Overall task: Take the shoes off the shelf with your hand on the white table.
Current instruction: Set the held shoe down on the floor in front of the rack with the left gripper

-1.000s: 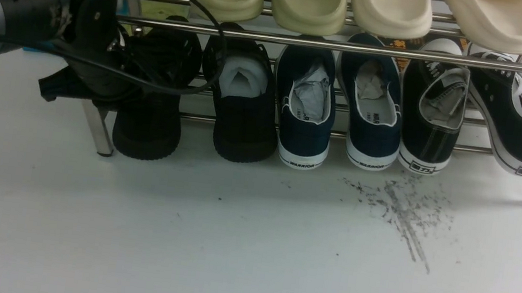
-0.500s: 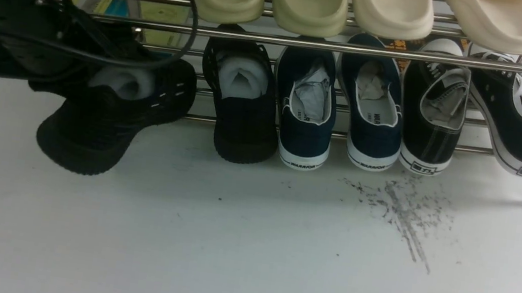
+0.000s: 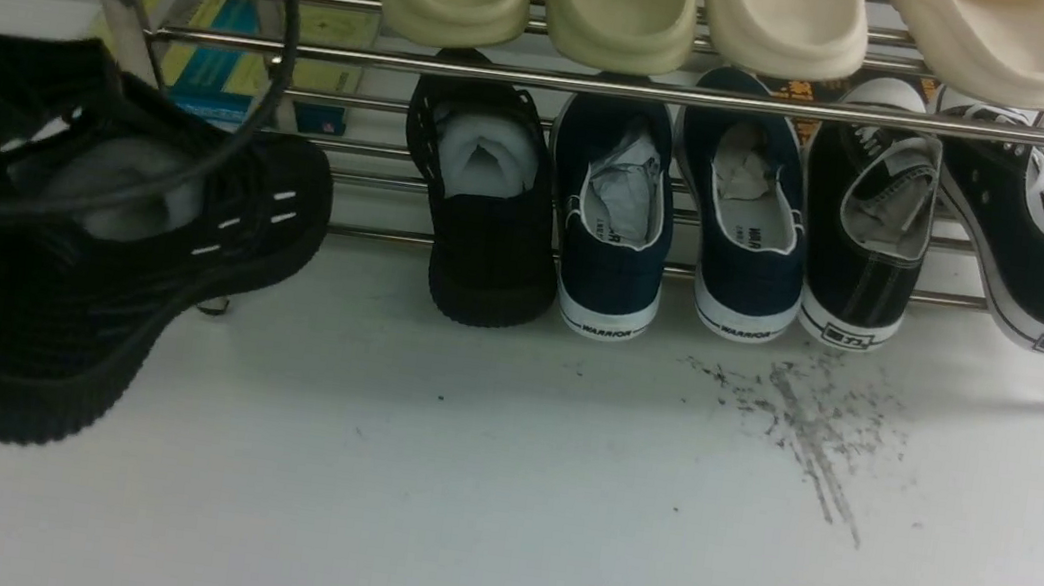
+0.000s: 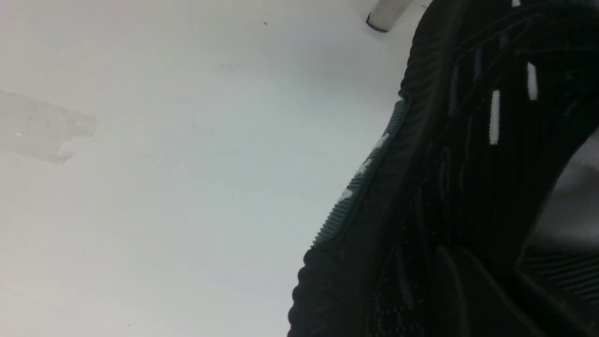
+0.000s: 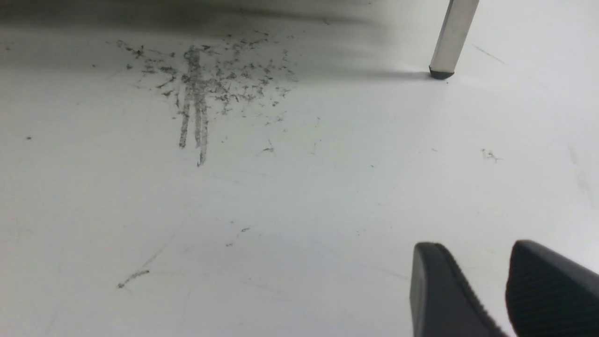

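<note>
Left gripper (image 4: 482,264) is pinching one black mesh shoe (image 3: 54,322) by its side; jaws are closing on the shoe wall, no free gap showing. That shoe is hanging tilted above the table (image 3: 555,499), off the rack (image 3: 759,102), in front of its left end, heel facing down-left in front view. White stuffing (image 3: 128,181) is sitting inside, partly behind a black cable (image 3: 290,31). Its mate, the other black mesh shoe (image 3: 493,269), is resting on the lower tier, just left of the navy sneakers (image 3: 671,272). Right gripper (image 5: 477,252) is hovering over the table, jaws standing partly open with a narrow gap, holding nothing.
</note>
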Robot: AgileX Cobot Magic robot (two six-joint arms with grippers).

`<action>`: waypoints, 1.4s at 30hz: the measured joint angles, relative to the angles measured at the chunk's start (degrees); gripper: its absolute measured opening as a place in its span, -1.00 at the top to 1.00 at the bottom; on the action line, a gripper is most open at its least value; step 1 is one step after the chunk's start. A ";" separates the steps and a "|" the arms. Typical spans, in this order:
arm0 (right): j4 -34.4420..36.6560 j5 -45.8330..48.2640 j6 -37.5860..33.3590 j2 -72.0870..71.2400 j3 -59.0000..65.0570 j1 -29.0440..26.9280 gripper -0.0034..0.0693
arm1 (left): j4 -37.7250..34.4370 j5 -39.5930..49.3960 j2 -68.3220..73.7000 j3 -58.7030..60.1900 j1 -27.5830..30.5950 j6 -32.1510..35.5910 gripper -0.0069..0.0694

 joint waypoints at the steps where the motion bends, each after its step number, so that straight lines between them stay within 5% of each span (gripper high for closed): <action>1: 0.00 0.00 0.00 0.00 0.00 0.00 0.25 | -0.40 0.00 -0.78 1.35 -0.72 -0.32 0.77; 18: 0.00 0.00 0.00 0.00 0.00 0.00 0.25 | -2.39 0.00 -12.42 7.46 -20.03 -21.11 0.74; 31: 0.00 0.00 0.00 0.00 0.00 0.00 0.25 | 7.07 -5.27 -2.17 7.46 -39.58 -44.89 0.72; 42: 0.00 0.00 0.00 0.00 0.00 0.00 0.25 | 9.92 -13.06 5.11 9.17 -44.56 -58.62 0.72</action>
